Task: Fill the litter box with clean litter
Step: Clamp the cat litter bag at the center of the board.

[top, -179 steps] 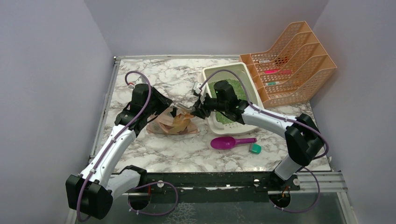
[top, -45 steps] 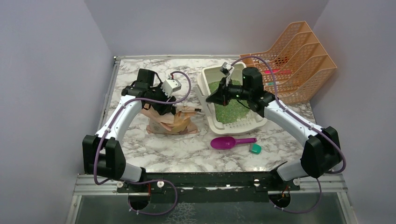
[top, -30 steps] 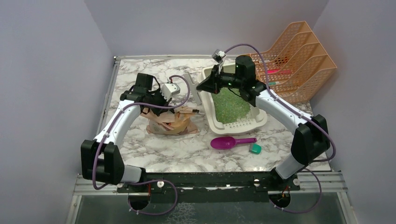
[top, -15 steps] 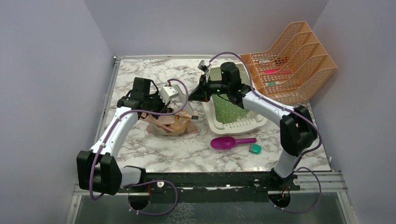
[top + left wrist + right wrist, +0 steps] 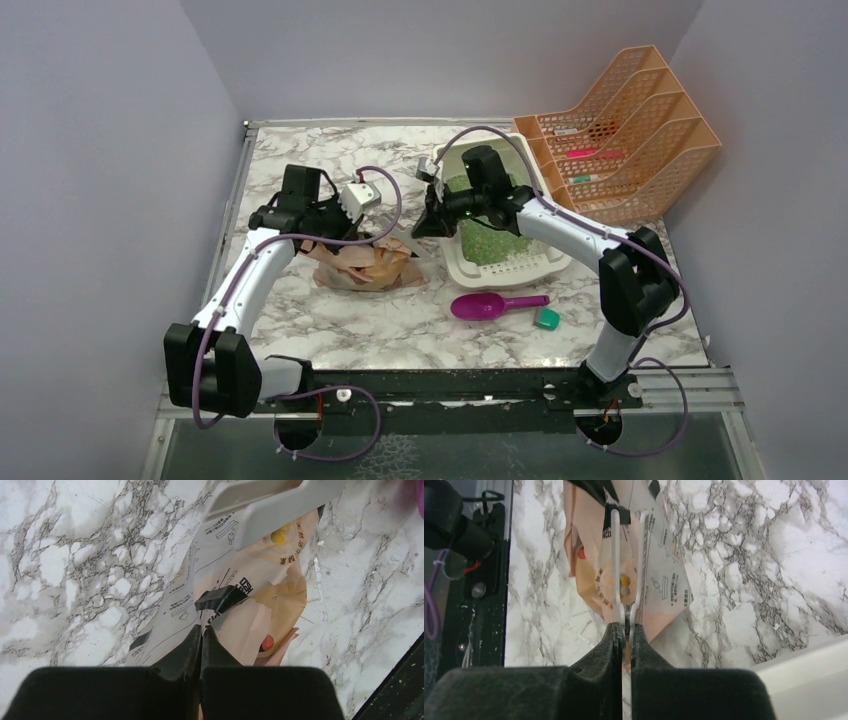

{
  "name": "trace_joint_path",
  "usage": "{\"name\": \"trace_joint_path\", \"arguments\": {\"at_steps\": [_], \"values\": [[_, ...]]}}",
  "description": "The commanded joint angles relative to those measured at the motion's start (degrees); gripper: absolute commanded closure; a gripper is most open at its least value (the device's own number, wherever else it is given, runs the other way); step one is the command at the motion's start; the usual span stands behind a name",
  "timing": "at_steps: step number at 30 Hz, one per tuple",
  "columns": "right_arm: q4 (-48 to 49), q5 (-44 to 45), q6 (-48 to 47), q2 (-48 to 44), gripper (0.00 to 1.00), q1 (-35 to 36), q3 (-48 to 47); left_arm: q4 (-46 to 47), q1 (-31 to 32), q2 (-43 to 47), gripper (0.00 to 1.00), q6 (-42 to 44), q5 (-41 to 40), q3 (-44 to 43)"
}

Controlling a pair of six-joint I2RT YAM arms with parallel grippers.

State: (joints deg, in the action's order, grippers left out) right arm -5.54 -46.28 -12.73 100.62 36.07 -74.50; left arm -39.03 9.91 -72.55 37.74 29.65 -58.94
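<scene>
The cream-white litter box (image 5: 512, 268) sits right of centre and holds green clean litter (image 5: 488, 240); its rim also shows in the right wrist view (image 5: 809, 670). A tan paper bag (image 5: 365, 265) lies to its left. My left gripper (image 5: 345, 235) is shut on the bag's paper (image 5: 250, 615), its tips (image 5: 201, 627) pinching a fold. My right gripper (image 5: 420, 230) is shut on a long grey-white clip (image 5: 615, 570). The clip's two arms reach out over the bag's end (image 5: 664, 590) and also show in the left wrist view (image 5: 270, 505).
A magenta scoop (image 5: 485, 305) and a small teal block (image 5: 546, 319) lie in front of the litter box. An orange mesh file rack (image 5: 620, 130) stands at the back right. Walls close in the table on the left, back and right.
My right gripper has closed on the clip and carried it to the litter box's left rim and back to the bag's end. My left gripper has come down, turned and closed on the bag's paper.
</scene>
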Motion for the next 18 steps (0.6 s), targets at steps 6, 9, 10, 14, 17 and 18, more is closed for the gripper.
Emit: {"name": "trace_joint_path", "arguments": {"at_steps": [6, 9, 10, 14, 17, 18], "values": [[-11.06, 3.79, -12.65, -0.42, 0.99, 2.86, -1.26, -1.79, -1.68, -1.68, 1.0, -0.39, 3.93, -5.47], [-12.27, 4.72, -14.6, 0.18, 0.99, 3.75, -2.11, -2.36, -1.73, -2.25, 1.0, -0.3, 4.27, -6.09], [-12.14, 5.06, -14.61, 0.3, 0.99, 3.91, -2.22, -2.57, -1.69, -2.4, 1.0, -0.3, 4.28, -6.17], [-13.29, 7.0, -15.41, 1.39, 0.99, 5.19, -4.04, -2.83, -1.72, -2.23, 1.0, -0.38, 4.28, -6.57], [-14.68, 10.31, -15.48, 2.96, 0.99, 6.61, -6.12, -3.69, -1.81, -2.13, 1.0, -0.24, 4.15, -7.2], [-15.8, 11.63, -15.47, 3.7, 0.99, 7.02, -7.06, -3.99, -1.81, -2.09, 1.0, -0.11, 3.99, -7.45]]}}
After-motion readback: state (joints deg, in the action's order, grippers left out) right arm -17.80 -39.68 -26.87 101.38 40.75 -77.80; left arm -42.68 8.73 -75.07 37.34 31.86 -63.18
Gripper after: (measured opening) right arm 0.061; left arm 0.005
